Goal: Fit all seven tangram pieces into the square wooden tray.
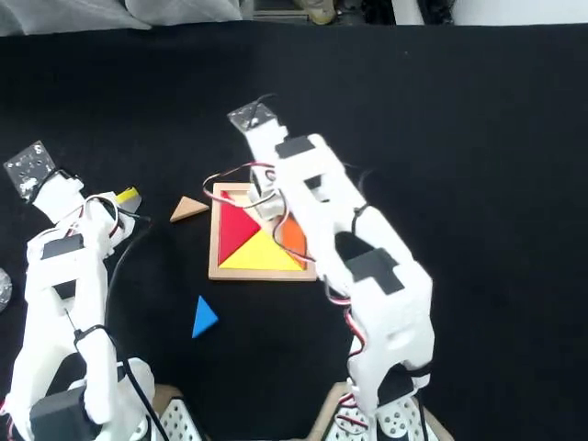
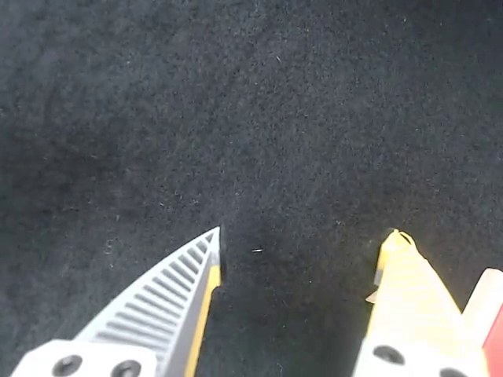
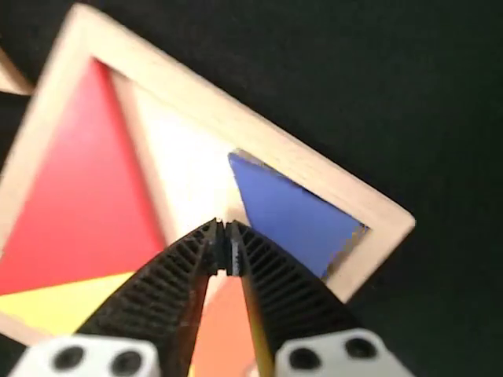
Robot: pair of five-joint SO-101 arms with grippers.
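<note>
We see our right gripper (image 3: pixel 225 239) closed on nothing over the tray (image 3: pixel 259 126), beside a blue piece (image 3: pixel 291 214). Our left gripper (image 2: pixel 306 239) hangs open above black cloth (image 2: pixel 236 102), well left.

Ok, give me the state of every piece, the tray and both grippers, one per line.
Wooden tray: partly filled, bare patch between red and blue.
Red triangle: in the tray.
Yellow triangle: in the tray.
Orange piece: in the tray.
Blue piece: in a tray corner.
Blue triangle: loose on the cloth.
Tan triangle: loose beside the tray.
Left gripper: open, empty, over bare cloth.
Right gripper: shut, over the tray.
</note>
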